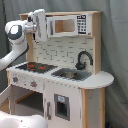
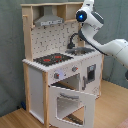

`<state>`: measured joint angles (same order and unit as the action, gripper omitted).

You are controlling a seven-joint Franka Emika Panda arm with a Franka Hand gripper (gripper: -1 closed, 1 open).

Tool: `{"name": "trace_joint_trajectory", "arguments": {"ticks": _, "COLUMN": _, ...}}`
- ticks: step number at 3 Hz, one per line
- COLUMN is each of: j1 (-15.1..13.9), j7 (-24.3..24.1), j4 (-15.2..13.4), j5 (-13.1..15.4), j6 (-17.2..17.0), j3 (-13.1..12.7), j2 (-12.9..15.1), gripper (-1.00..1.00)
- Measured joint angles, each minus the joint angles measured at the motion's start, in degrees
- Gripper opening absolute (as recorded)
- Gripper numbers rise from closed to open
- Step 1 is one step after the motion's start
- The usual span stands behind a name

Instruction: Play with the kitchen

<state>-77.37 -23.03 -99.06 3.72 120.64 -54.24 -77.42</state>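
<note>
In the second exterior view the oven door (image 2: pixel 70 102) hangs open at the front of the kitchen (image 2: pixel 35 75), which stands on the floor. Behind are the hob (image 2: pixel 51 59) and sink (image 2: pixel 81 50). The pincer (image 1: pixel 39 24) is high by the hood; whether it is open I cannot tell.

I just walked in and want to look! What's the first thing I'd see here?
The tall toy kitchen fills the middle in both exterior views. Its oven door hangs wide open at the bottom in the second exterior view. The white robot arm reaches up near the hood.
</note>
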Motion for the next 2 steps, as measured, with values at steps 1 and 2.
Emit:
{"name": "trace_joint_trajectory", "arguments": {"ticks": 1, "j1": 1.2, "j7": 1.6, "j4": -3.9, "j5": 0.0, "j6": 4.6, "j3": 0.5, "j2": 0.0, "gripper": -1.0}}
{"name": "trace_joint_trajectory", "arguments": {"ticks": 2, "j1": 2.7, "j7": 3.2, "j4": -7.6, "j5": 0.0, "j6": 8.5, "j3": 1.3, "j2": -0.2, "gripper": -1.0}}
